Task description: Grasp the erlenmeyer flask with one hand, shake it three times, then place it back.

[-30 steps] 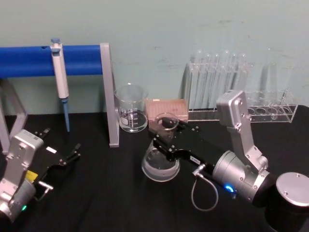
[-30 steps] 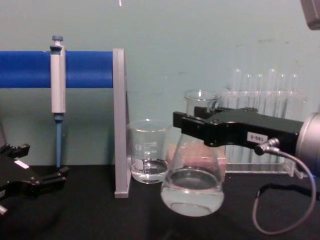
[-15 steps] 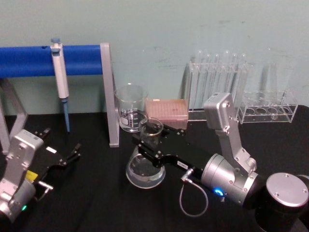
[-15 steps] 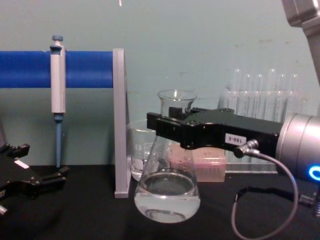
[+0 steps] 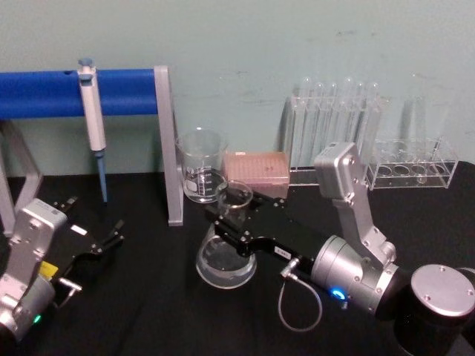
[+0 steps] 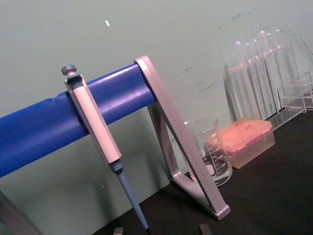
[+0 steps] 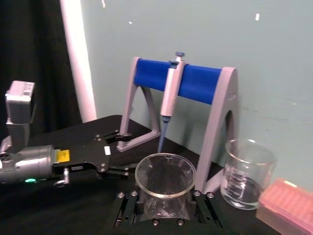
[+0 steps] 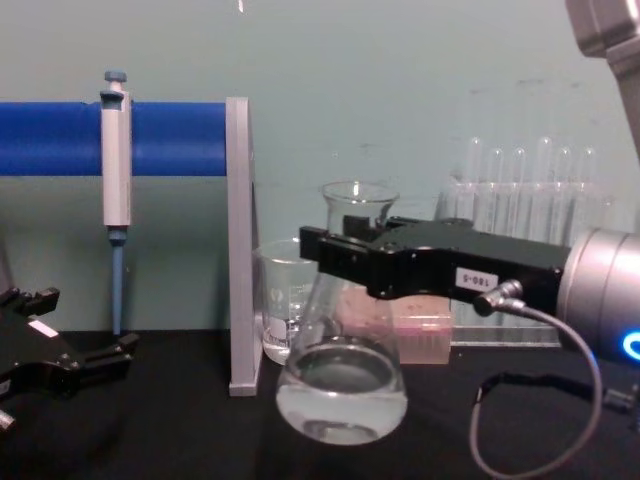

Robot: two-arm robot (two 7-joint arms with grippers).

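Note:
The erlenmeyer flask (image 5: 225, 263) is clear glass with a wide round base and a little clear liquid; it hangs upright at the middle of the black table. My right gripper (image 5: 223, 221), the hand, is shut on its neck just under the flared lip. In the chest view the flask (image 8: 340, 392) hangs below the black right gripper (image 8: 335, 255), and I cannot tell whether its base touches the table. In the right wrist view the flask mouth (image 7: 165, 196) sits between the jaws. My left gripper (image 5: 96, 239) rests open at the left, away from the flask.
A glass beaker (image 5: 201, 167) and a pink tip box (image 5: 257, 169) stand just behind the flask. A grey stand with a blue bar (image 5: 111, 90) holds a pipette (image 5: 91, 122) at the back left. Test tube racks (image 5: 371, 141) line the back right.
The right gripper swung the flask to the left over the last second, then shifted it back slightly to the right. The left gripper has not moved.

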